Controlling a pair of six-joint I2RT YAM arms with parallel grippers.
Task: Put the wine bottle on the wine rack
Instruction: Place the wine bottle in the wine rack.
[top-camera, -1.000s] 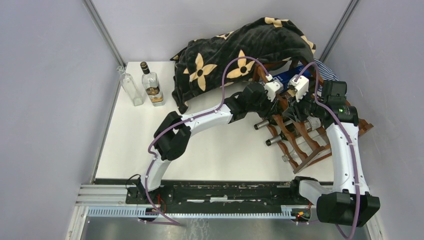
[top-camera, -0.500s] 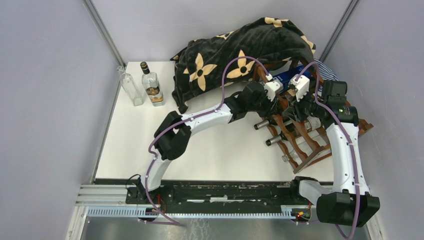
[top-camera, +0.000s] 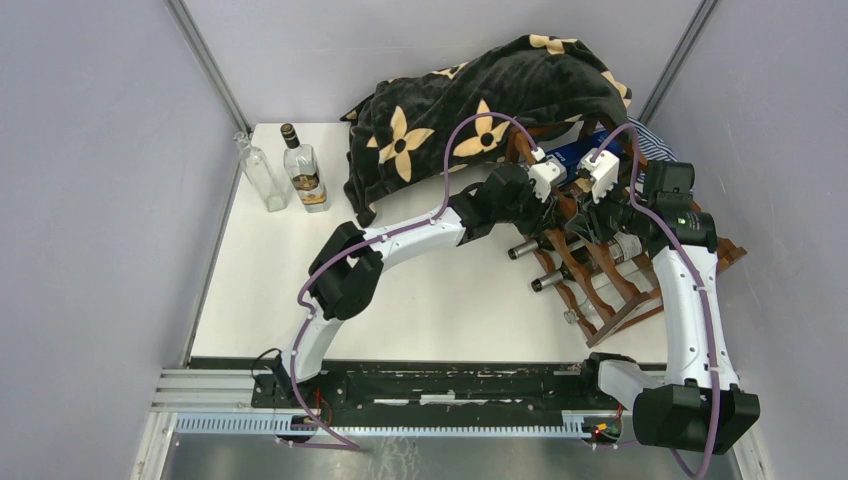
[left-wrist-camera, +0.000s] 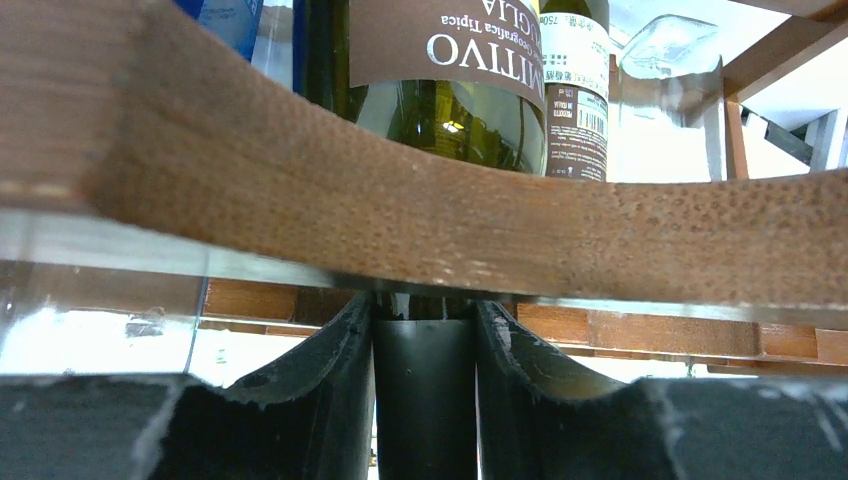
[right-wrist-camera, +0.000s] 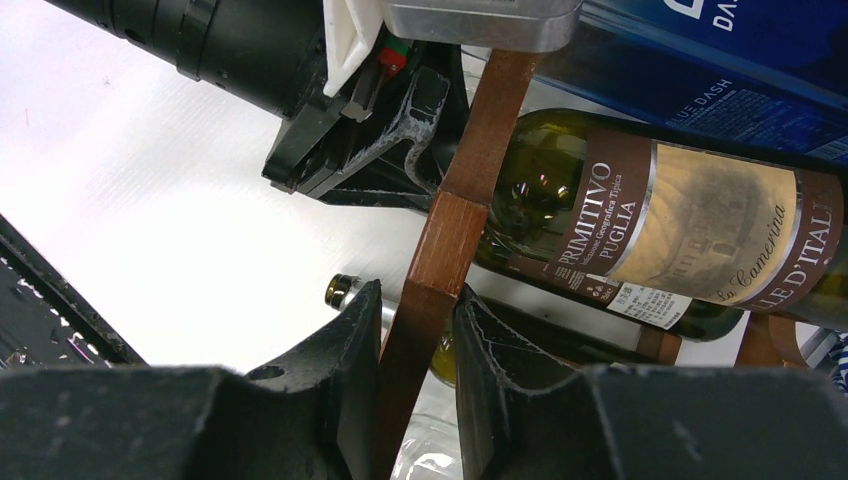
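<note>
Top view: the black flower-print blanket (top-camera: 480, 100) covers the far end of the wine rack (top-camera: 610, 290); the bottles lying in it are too small for any label to be read. Left wrist: a rail (left-wrist-camera: 450, 230), blurred at its left end, crosses the wine bottle (left-wrist-camera: 450, 110) and hides where shoulder meets neck; the label is cut by the top edge. Right wrist: the same bottle's base runs off the right edge, the blue item lettered BLUE DASH (right-wrist-camera: 720, 70) is cropped at the top, and the lower bottle (right-wrist-camera: 342, 291) runs out of sight behind the post (right-wrist-camera: 440, 260).
</note>
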